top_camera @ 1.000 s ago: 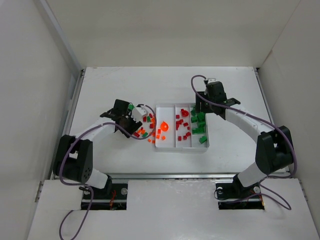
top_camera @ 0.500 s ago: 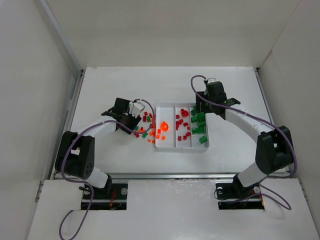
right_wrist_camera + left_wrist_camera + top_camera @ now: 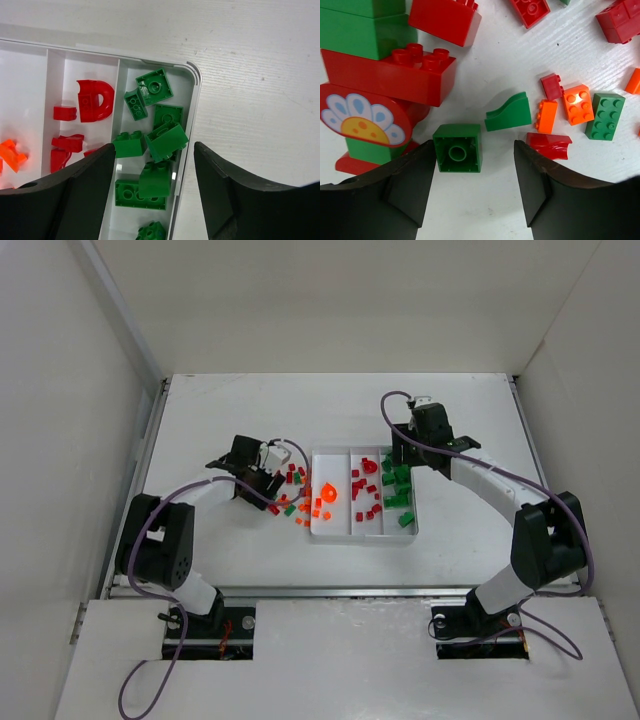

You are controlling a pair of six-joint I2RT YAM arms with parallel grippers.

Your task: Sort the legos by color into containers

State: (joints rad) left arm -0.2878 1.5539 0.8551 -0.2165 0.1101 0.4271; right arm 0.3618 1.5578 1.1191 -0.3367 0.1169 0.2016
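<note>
- Closest to me, the two arms come up off the near edge of the table point(image 3: 450, 420) and bend inward, one toward each side of the tray point(image 3: 365, 537).
- The tray lies mid-table, its three compartments running near to far. The left one holds orange legos point(image 3: 328, 495), the middle one red point(image 3: 365, 485) and the right one green point(image 3: 398, 490).
- At 9 o'clock from the tray a loose scatter point(image 3: 290, 502) of red, green and orange pieces lies on the table, reaching up to the tray's left wall.
- The left gripper point(image 3: 258, 480) hangs low over that scatter with its fingers spread.
- In its wrist view an upturned green square brick point(image 3: 457, 155) lies flat on the table between them. It looks tight against the left finger point(image 3: 410, 185), with a clear gap to the right one, so it is not pinched.
- At 1 o'clock from that brick, just beside it, is a green slope point(image 3: 509, 113).
- Near 3 o'clock lies a curved red piece point(image 3: 549, 145), with two orange bricks point(image 3: 578, 104) and a green plate point(image 3: 605, 116) at about 2 o'clock.
- At 10 o'clock stands a stack with a long red brick point(image 3: 390, 75) and a flower disc point(image 3: 362, 120).
- Farthest off, the right gripper point(image 3: 405, 455) hovers at the tray's 1 o'clock corner.
- Its fingers are spread too, and there is nothing between them.
- Below it, green bricks point(image 3: 162, 140) are heaped in the far end of the right compartment, and a red D-shaped piece point(image 3: 95, 100) lies in the middle one.
</note>
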